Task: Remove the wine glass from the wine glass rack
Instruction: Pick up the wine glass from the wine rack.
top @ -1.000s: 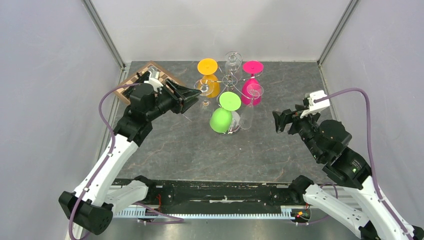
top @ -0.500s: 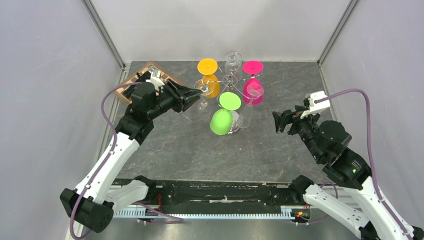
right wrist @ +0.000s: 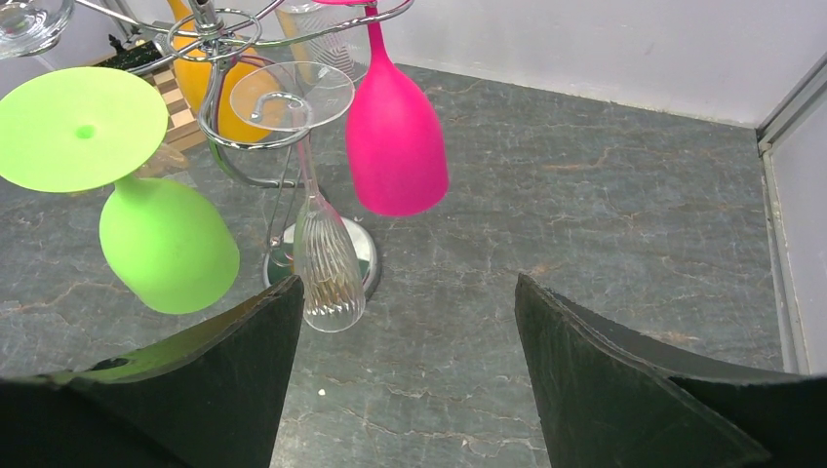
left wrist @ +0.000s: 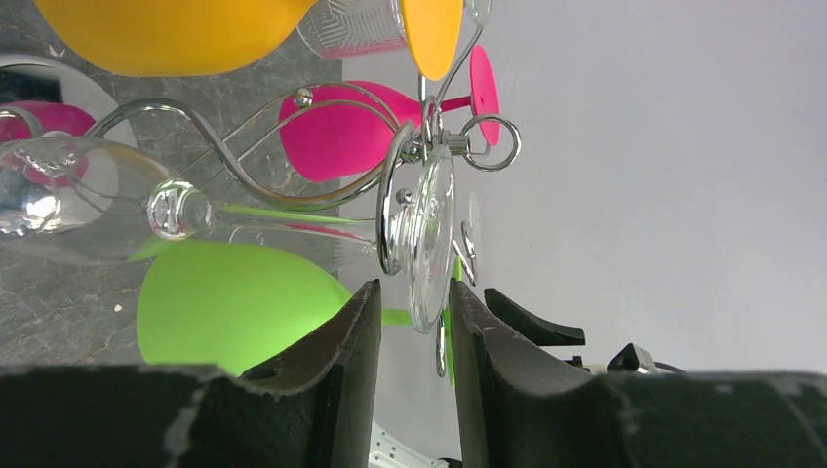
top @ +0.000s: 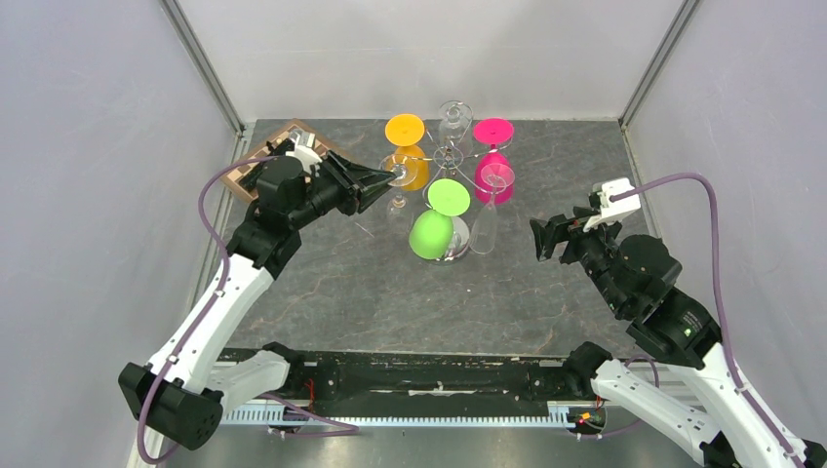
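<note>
Grey stone table [top: 390, 292] carries the rack [top: 447, 156]. Nearer, right of the rack, the right gripper [right wrist: 408, 292] hangs wide open, holding nothing. On the rack's left arm hangs the clear wine glass [left wrist: 180, 210], its foot between the left gripper's [left wrist: 414, 288] narrowed jaws. Whether they pinch it, I cannot tell.

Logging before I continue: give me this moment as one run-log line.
phase: pre-grasp | left claw: narrowed, astride foot of clear wine glass on wine glass rack | right claw: open, empty, apart from rack

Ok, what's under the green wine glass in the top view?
Only the right edge of the rack's round base shows past the green bowl. The bowl covers the rest of it and the tabletop there.
</note>
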`<control>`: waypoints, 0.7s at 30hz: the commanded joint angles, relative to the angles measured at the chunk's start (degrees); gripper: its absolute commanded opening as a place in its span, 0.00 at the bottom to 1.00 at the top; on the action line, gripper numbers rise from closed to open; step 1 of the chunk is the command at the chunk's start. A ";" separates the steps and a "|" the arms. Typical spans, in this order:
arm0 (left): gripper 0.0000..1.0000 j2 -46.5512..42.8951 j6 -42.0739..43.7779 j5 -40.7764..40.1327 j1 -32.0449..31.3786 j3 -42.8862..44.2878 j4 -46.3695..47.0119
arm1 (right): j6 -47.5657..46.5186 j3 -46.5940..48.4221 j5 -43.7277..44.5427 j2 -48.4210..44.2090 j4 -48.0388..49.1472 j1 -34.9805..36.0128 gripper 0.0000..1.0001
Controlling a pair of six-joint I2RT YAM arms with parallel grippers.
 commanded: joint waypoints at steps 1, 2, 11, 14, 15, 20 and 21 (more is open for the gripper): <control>0.38 0.41 -2.63 1.39 0.29 2.51 2.30 | 0.67 -0.34 -0.02 -0.07 2.41 -0.03 0.82; 0.38 0.38 -2.71 1.35 0.33 2.51 2.43 | 0.62 -0.40 -0.01 -0.09 2.35 -0.06 0.82; 0.36 0.85 -2.71 1.41 0.28 3.69 2.46 | 0.95 -1.07 -0.55 -0.26 2.77 -0.06 0.82; 0.36 0.96 -2.58 1.00 0.31 3.71 2.30 | 1.26 -1.33 -0.69 -0.27 3.13 -0.06 0.82; 0.36 1.00 -2.56 0.95 0.33 3.70 2.34 | 1.34 -1.36 -0.72 -0.27 3.22 -0.07 0.82; 0.36 1.55 -2.62 0.96 0.35 3.76 2.64 | 1.46 -1.35 -0.86 -0.31 3.29 -0.06 0.82; 0.36 1.66 -2.63 0.87 0.30 3.90 2.65 | 1.47 -1.44 -0.74 -0.35 3.29 -0.06 0.82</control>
